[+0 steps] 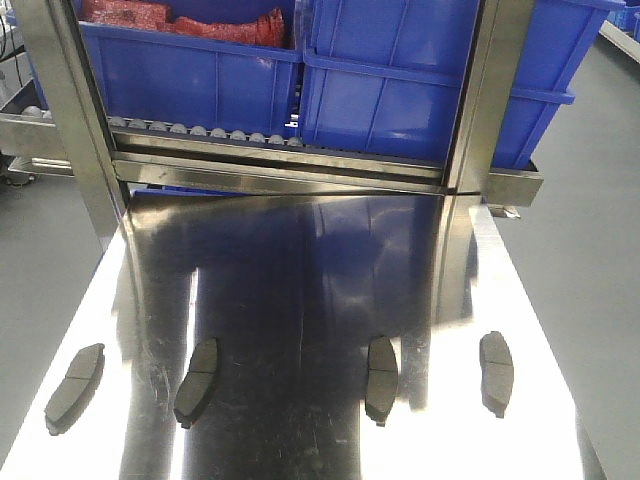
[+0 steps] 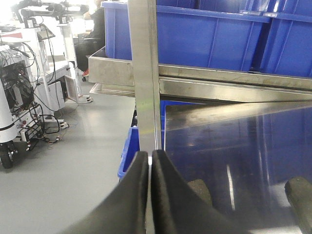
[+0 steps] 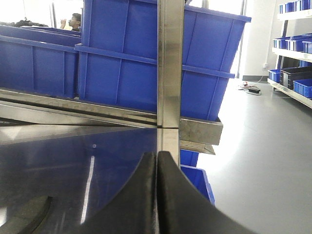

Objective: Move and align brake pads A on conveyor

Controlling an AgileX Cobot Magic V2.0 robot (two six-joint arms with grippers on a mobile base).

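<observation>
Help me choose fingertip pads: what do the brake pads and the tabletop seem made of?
Brake pads: dull dark grey, matte faces, probably pressed friction compound. Tabletop: likely polished stainless steel; it mirrors the blue bins and shows fine scratches.

Front cam sits high, looking down and forward over the steel table (image 1: 300,300), with blue bins (image 1: 400,80) across the top of the frame; pretty wide view. Left wrist cam is low, right behind the left gripper (image 2: 150,155), skimming the table, left post (image 2: 144,73) near mid-frame; right wrist cam mirrors it behind the right gripper (image 3: 157,155), right post (image 3: 168,63) centred; all three share bins, posts and table.
</observation>
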